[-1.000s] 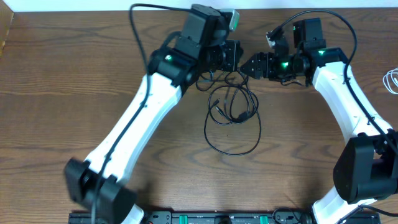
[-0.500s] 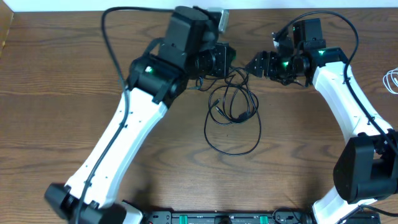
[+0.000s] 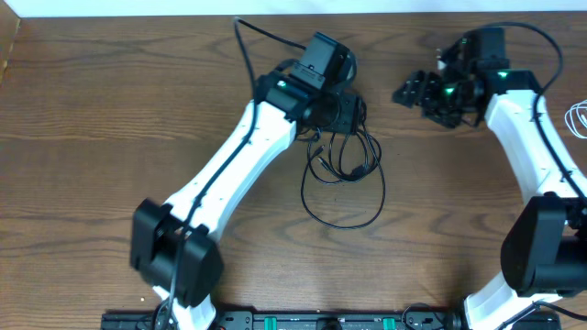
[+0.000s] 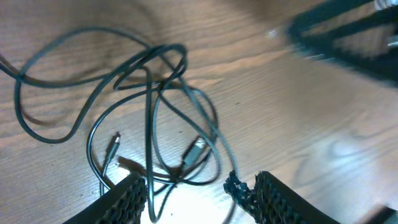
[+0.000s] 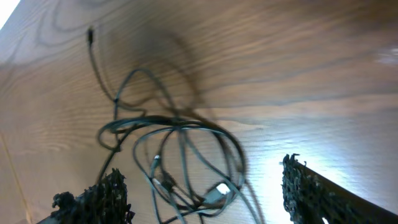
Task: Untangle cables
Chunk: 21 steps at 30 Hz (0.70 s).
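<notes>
Overhead, left gripper (image 3: pixel 353 110) and right gripper (image 3: pixel 408 93) are both gaping, empty. I'm aiming left for one strand at twelve o'clock of the cables (image 3: pixel 347 172).

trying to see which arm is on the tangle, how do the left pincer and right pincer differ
The left pincer sits right over the top of the black cables; the right pincer hangs off to their upper right, over bare table. In the wrist views, the left pincer's jaws look less spread than the right pincer's. Shared: both are open and neither grips a cable.
</notes>
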Available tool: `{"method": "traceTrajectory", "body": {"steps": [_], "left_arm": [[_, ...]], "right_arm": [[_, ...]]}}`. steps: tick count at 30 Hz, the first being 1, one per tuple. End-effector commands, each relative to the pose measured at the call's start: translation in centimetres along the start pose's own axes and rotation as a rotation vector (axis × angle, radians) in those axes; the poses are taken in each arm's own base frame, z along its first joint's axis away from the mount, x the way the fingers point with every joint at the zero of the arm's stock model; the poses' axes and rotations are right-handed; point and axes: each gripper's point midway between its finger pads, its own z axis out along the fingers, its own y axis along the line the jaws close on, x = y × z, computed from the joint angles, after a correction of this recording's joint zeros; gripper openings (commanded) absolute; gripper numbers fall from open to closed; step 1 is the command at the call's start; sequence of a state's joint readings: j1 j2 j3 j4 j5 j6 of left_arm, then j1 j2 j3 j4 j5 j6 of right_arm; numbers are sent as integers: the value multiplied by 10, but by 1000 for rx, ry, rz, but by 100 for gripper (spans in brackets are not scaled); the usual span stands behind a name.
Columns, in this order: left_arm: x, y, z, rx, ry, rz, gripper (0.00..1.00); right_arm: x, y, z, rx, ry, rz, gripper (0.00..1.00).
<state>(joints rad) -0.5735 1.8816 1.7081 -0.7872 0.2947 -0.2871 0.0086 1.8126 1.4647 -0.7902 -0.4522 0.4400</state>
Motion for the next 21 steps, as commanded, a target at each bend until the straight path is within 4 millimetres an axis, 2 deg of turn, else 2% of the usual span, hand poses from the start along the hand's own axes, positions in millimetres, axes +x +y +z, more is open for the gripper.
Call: {"method": "traceTrajectory", "body": {"steps": [1, 2, 6, 9, 14, 21], "left_arm": [[5, 18, 24, -61, 39, 7, 57], [7, 22, 32, -67, 54, 3, 57], [12, 29, 44, -93, 78, -2, 56], [12, 32, 46, -107, 79, -3, 55], [12, 32, 46, -107, 80, -3, 46], [21, 41, 50, -147, 113, -10, 42]], "right_arm": [[-8, -8, -17, 9, -32, -1, 78], [-8, -12, -18, 16, -28, -3, 78], [-7, -18, -20, 37, -26, -6, 78], [-8, -19, -20, 42, -28, -6, 78], [-8, -19, -20, 43, -28, -6, 78], [-7, -20, -20, 44, -25, -5, 78]]}}
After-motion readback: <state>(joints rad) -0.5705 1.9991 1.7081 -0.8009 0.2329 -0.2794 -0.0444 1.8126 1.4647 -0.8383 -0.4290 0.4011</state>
